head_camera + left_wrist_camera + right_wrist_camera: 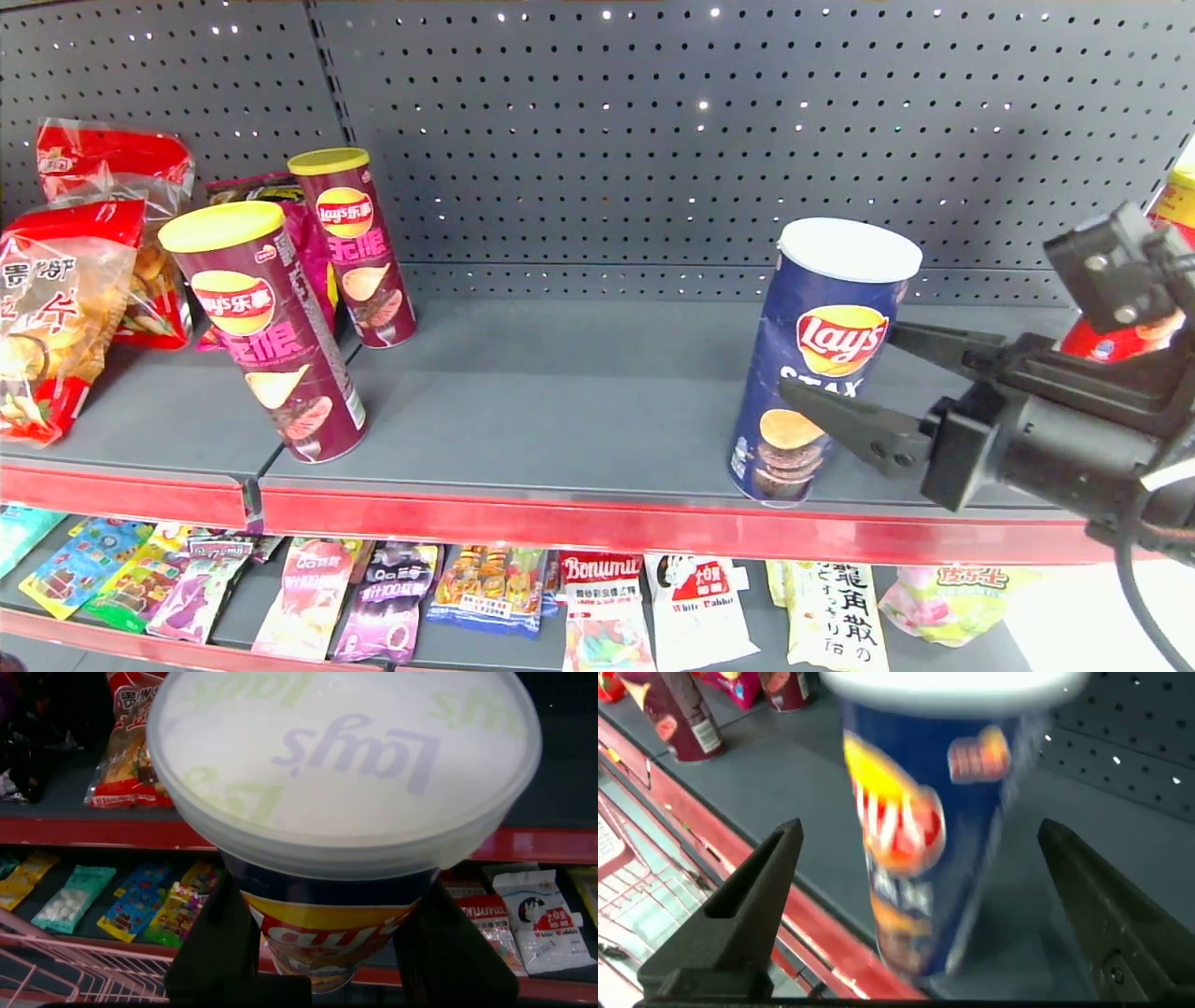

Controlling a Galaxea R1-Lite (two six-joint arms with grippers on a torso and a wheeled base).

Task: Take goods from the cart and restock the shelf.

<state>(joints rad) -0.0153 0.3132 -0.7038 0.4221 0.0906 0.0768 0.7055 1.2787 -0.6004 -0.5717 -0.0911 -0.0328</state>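
A dark blue chip can [822,359] with a white lid stands slightly tilted near the front edge of the grey shelf [560,411]. My right gripper [837,359] is open, with one finger on each side of the can and clear gaps between; the right wrist view shows this gripper [920,840] straddling the same can [924,840]. Another chip can [346,765] with a white lid and a dark blue body is seen from above in the left wrist view. My left gripper [332,943] is shut on its body, in front of the shelves.
Two maroon chip cans [271,336] [355,247] and red snack bags [65,308] stand at the shelf's left. A red can [1134,336] sits behind my right arm. Candy bags [607,607] fill the lower shelf. A pink cart [75,971] is below.
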